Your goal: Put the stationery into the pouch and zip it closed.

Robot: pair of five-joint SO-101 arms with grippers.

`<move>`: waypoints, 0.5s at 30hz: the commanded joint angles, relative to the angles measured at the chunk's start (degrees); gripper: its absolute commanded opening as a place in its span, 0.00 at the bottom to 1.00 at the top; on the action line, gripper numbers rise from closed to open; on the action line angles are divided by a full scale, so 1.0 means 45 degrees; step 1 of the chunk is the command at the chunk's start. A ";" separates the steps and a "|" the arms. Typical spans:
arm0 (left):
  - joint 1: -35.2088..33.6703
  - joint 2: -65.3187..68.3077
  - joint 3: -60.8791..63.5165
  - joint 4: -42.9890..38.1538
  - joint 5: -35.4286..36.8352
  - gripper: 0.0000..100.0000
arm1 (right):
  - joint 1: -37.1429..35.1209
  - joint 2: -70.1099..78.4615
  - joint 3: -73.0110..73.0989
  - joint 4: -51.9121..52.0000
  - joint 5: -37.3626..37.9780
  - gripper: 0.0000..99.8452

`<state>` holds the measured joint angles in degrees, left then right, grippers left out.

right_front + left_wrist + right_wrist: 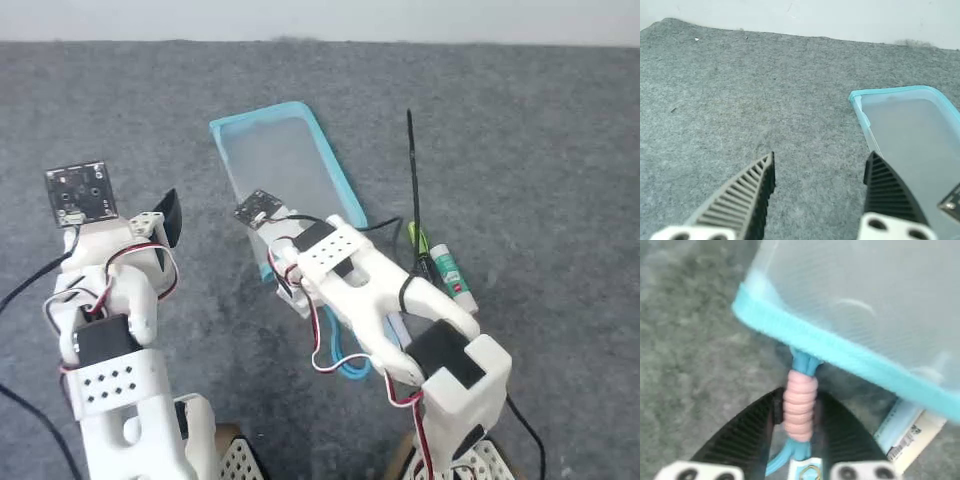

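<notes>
Our pouch [285,165] runs lengthwise away from us. Our right gripper [800,396] clamps a pink ribbed piece [800,412]; the left gripper [821,156] gapes.

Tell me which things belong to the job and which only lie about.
Job: pouch, glue stick, green-and-black item, pink ribbed piece held in the right gripper.
Lying about: grey mat; left gripper, open over the mat.

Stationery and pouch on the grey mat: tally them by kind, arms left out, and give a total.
Pouch: 1
Green-and-black item: 1
Glue stick: 1
White barcoded item: 1
Total: 4
</notes>
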<state>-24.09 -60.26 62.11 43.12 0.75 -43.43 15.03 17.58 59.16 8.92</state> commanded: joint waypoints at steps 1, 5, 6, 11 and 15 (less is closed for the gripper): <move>0.0488 0.0117 -0.0557 0.0098 0.0215 0.27 | 0.0537 -0.0264 -0.1153 0.0967 -0.0078 0.01; 0.1035 0.0117 -0.0342 0.0078 0.0176 0.27 | 0.1338 -0.1475 -0.1582 0.2061 -0.0098 0.01; 0.1153 0.0117 -0.0342 0.0078 0.0117 0.27 | 0.1455 -0.1944 -0.1563 0.2256 -0.0098 0.01; 0.1875 0.0039 -0.0361 0.0586 -0.0391 0.28 | 0.1983 -0.4874 -0.0879 0.2686 -0.0059 0.01; 0.2598 0.0020 -0.0400 0.1172 -0.0586 0.31 | 0.2217 -0.7238 0.0176 0.2569 0.0664 0.01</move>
<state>-14.86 -60.26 62.11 46.90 -0.40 -34.55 -7.21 17.14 70.51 9.36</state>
